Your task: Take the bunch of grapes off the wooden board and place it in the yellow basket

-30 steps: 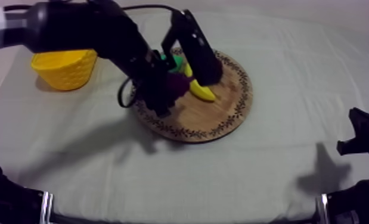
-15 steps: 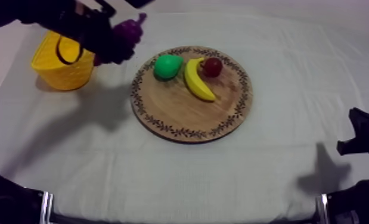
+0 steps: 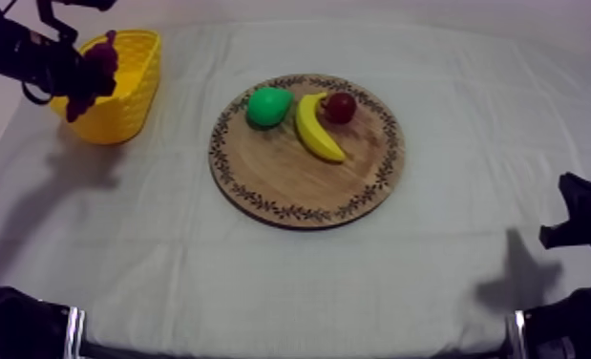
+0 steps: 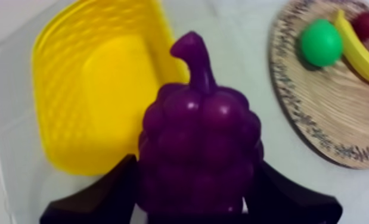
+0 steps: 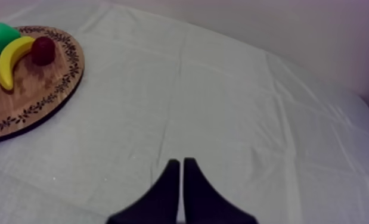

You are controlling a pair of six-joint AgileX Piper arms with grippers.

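Fruit for the task, the bunch of grapes (image 4: 198, 149), sits clamped between the two black fingers of the left claw (image 4: 192, 205), one finger on each flank of the bunch and its stalk pointing away from the claw toward the yellow basket (image 3: 127, 100). In the top view the basket stands at about 10 o'clock on the table (image 3: 356, 286), and the arm reaches in from the upper left, holding the grapes over the basket's 9 o'clock side. Whether the bunch touches the rim I cannot tell.

The round wooden board (image 3: 308, 186) lies near the middle of the table, well apart from the basket at its 3 o'clock. Three toys are on it. The green pear (image 3: 267, 106) is at 10 o'clock. The banana (image 3: 316, 129) runs from 12 o'clock toward the centre. The small red fruit (image 3: 340, 107) is at 1 o'clock, just beside the banana's upper end.

The right claw (image 5: 181, 179) is closed on nothing, its fingers lying together as a narrow wedge over bare cloth, with the board off at its 10 o'clock.
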